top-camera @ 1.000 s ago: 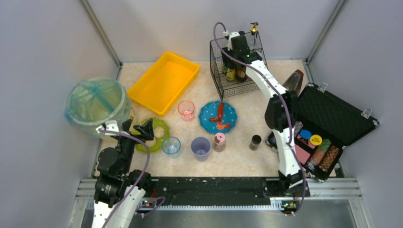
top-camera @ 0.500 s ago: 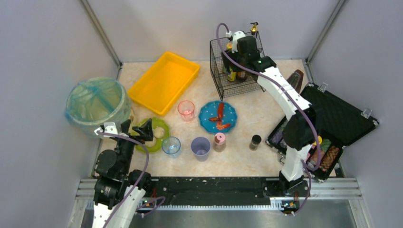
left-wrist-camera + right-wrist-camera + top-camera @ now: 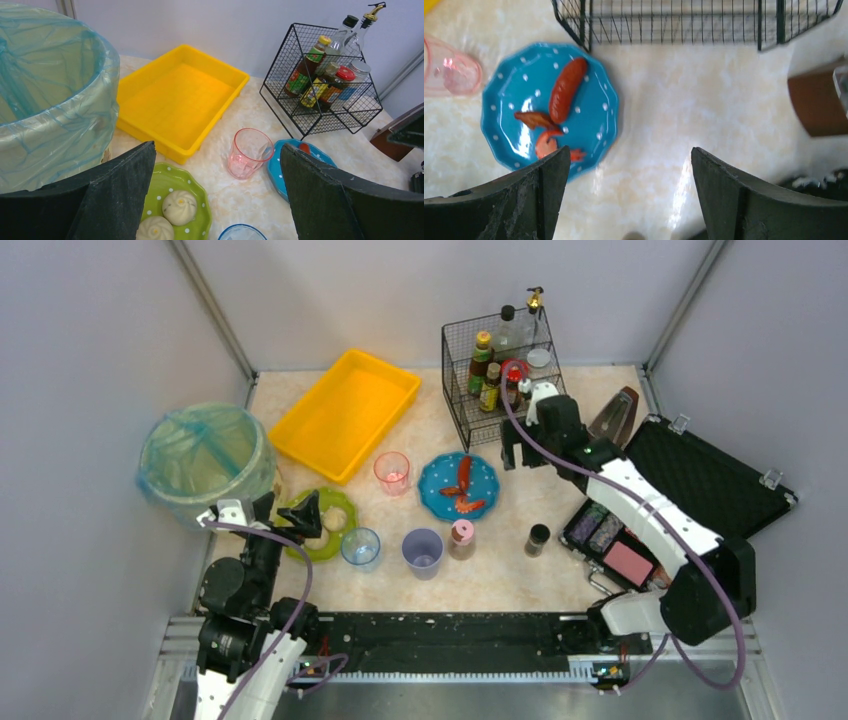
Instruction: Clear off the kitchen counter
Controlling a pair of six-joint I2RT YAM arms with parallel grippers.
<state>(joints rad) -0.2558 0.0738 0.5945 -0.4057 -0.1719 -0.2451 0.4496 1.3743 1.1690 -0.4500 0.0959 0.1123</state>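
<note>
White links and black joint housings are seen on the left arm (image 3: pixel 240 585) and the right arm (image 3: pixel 650 510). A lilac cable (image 3: pixel 527 437) is looped along each. The fingers (image 3: pixel 117 200) are faced with black, rough-grained material.

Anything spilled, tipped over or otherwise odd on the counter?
Nothing stands out: the pink cup stands upright, food lies on the blue plate and green plate, and the bottles stand upright in the wire rack.
</note>
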